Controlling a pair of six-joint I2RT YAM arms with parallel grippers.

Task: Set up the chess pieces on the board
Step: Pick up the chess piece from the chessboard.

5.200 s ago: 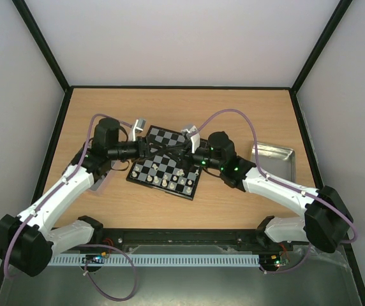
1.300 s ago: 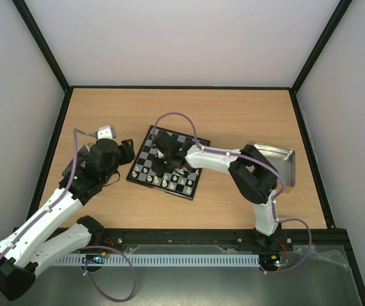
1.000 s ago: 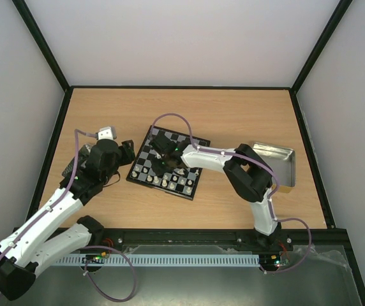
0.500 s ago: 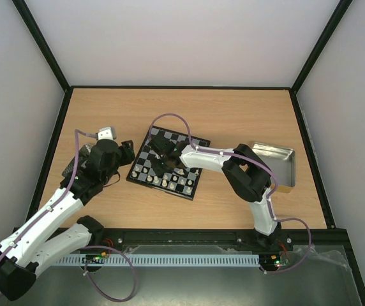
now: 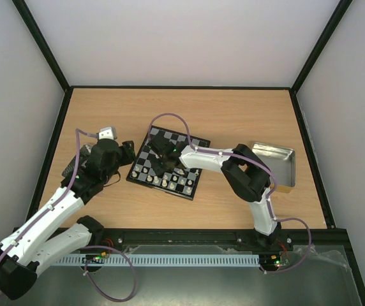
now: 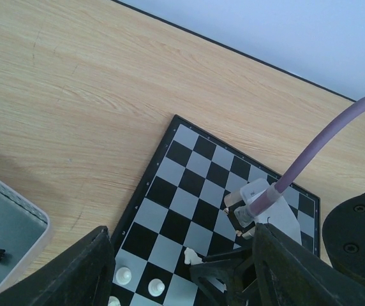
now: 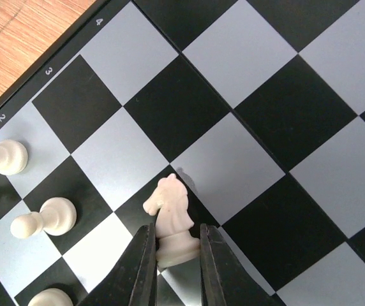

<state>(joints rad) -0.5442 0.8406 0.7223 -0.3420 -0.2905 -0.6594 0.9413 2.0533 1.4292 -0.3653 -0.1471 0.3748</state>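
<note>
My right fingers (image 7: pixel 141 271) pinch a cream knight (image 7: pixel 170 217) by its base, low in the frame's middle, over the board (image 7: pixel 259 64) (cream pawns (image 7: pixel 4 157) stand at the left edge). My left fingers (image 6: pixel 83 271) hang spread apart at their frame's bottom.

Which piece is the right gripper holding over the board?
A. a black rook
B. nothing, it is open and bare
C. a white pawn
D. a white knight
D: the right wrist view shows the horse-headed white knight clamped at its base by the right gripper, over the board.
</note>
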